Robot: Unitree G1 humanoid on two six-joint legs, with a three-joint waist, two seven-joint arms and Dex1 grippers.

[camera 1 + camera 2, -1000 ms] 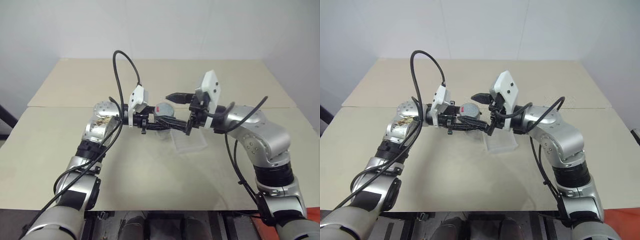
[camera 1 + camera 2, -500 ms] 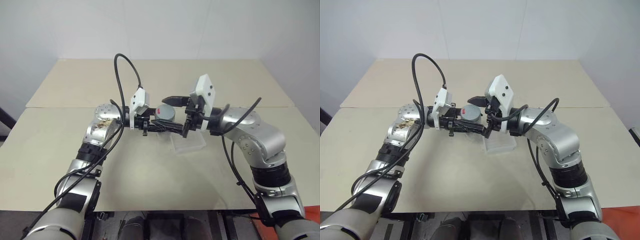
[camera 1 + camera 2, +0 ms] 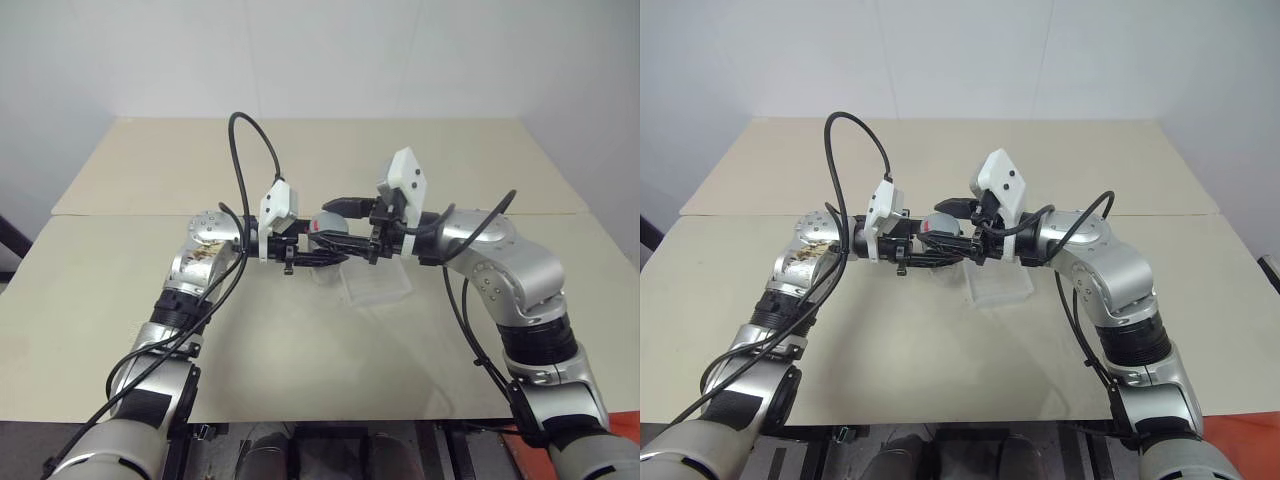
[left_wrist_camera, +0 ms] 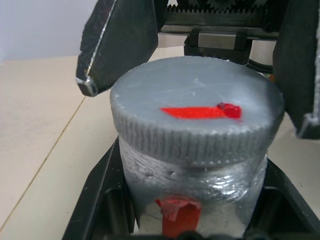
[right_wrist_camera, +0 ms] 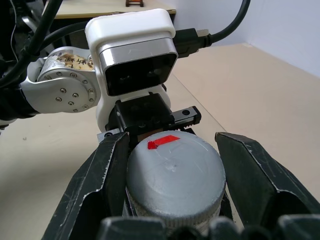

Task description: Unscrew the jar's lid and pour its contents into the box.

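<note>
The jar [image 4: 190, 185], silvery with a red stripe, is held upright above the table with my left gripper [image 3: 322, 246] shut on its body from the left. Its grey ribbed lid [image 5: 174, 176] carries a red mark on top. My right gripper [image 5: 175, 192] reaches in from the right and is shut on the lid, one black finger [image 5: 102, 185] pressed to each side. In the left wrist view those fingers [image 4: 122, 42] flank the lid [image 4: 195, 115]. The clear plastic box [image 3: 376, 284] lies on the table just below and to the right of the grippers.
The beige table [image 3: 300, 350] has a seam [image 3: 120, 214] running across behind the arms. Black cables [image 3: 240, 150] loop above my left wrist and hang from my right forearm. Open tabletop lies in front of and behind the box.
My right gripper, wide open around the lid a second ago, has closed onto it. My left gripper has kept its hold on the jar in the same place.
</note>
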